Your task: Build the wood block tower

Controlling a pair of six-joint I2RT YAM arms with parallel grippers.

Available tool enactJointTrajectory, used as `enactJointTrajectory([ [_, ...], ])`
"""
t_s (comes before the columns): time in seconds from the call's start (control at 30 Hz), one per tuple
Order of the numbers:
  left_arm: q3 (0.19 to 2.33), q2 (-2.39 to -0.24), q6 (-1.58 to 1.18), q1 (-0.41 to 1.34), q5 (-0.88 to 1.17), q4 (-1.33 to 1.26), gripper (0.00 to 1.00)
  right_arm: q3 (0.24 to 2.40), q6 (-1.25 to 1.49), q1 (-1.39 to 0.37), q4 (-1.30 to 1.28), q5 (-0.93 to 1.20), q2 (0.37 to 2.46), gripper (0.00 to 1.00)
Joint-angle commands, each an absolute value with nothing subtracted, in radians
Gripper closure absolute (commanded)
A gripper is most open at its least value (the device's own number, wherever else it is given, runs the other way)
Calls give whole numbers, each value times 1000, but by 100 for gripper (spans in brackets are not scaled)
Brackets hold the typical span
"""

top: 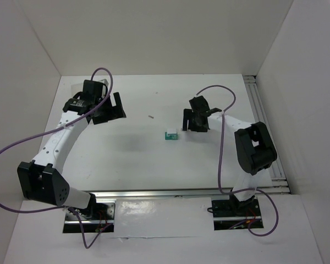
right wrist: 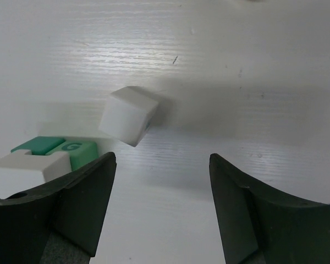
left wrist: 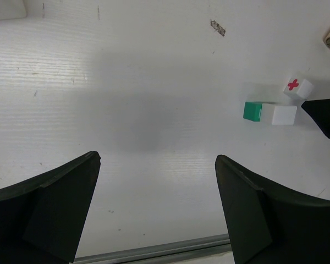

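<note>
The left gripper (left wrist: 158,159) hung over the bare tabletop (left wrist: 126,82) with its jaws wide apart and nothing between them. Right of it, near the middle, the teal-green cube (left wrist: 253,111) lay flat, under a plain white block (left wrist: 284,115). Just beyond, the white cube with a red cross (left wrist: 297,87) sat tilted. Over these the right gripper (right wrist: 162,159) hovered, jaws apart, holding nothing.

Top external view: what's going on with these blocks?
A tower is begun. The teal-green block lies flat, under a white block; the red-cross cube is tilted just beside them. The right gripper hovers open over that spot, holding nothing. The left gripper hangs open, well off to the side.
</note>
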State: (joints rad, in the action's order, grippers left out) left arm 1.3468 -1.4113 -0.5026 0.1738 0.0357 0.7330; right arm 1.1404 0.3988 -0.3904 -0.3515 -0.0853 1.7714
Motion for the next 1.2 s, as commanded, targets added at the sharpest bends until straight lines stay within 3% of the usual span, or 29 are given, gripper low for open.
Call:
enactJointTrajectory([
  [0.0, 1374, -1422, -509, 187, 40, 726, 1, 1187, 393, -405, -347, -84, 1750, 24],
  [0.5, 1365, -1411, -500, 187, 31, 726, 1, 1252, 413, -345, -469, -267, 1841, 23],
  [0.9, 1365, -1411, -500, 187, 40, 726, 1, 1315, 437, -385, -446, -201, 1792, 21],
  [1.17, 1365, -1402, -509, 187, 22, 726, 2, 1367, 624, -385, -480, -147, 1864, 20],
])
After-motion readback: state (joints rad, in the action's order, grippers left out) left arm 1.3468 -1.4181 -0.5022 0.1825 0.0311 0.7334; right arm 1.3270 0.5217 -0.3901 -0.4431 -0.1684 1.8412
